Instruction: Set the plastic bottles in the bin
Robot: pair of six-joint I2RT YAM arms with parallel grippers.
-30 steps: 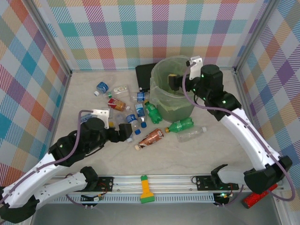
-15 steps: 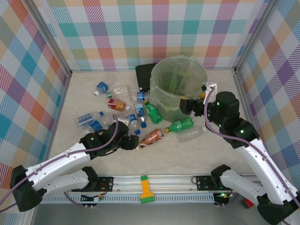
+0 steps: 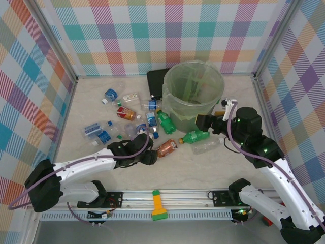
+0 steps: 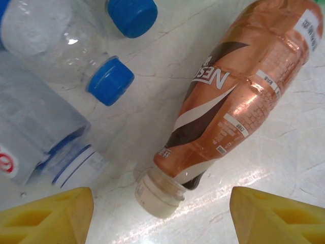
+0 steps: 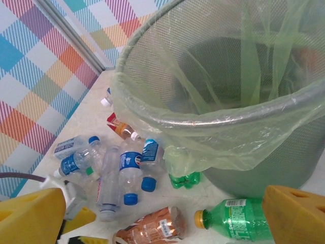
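Desk: One copper-brown bottle (image 4: pixel 238 101) on the worktop (image 4: pixel 284 168), its neck between the left pincer (image 4: pixel 162 217) tips. Why?

Photographer: It's lined up for a clamp, jaws parted, nothing gripped. A second ago that pincer hung farther back, wider. The right pincer (image 3: pixel 202 122), released and empty, has quit the bin (image 3: pixel 195 114), now just in front of it, a green bottle (image 3: pixel 197 135) beneath

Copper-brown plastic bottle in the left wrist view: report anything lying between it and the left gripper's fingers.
Nothing visible does. The copper-brown plastic bottle lies on bare table, its pale-capped neck reaching the gap between the left gripper's yellow fingers. The clear blue-capped bottles lie off to one side, apart from it.
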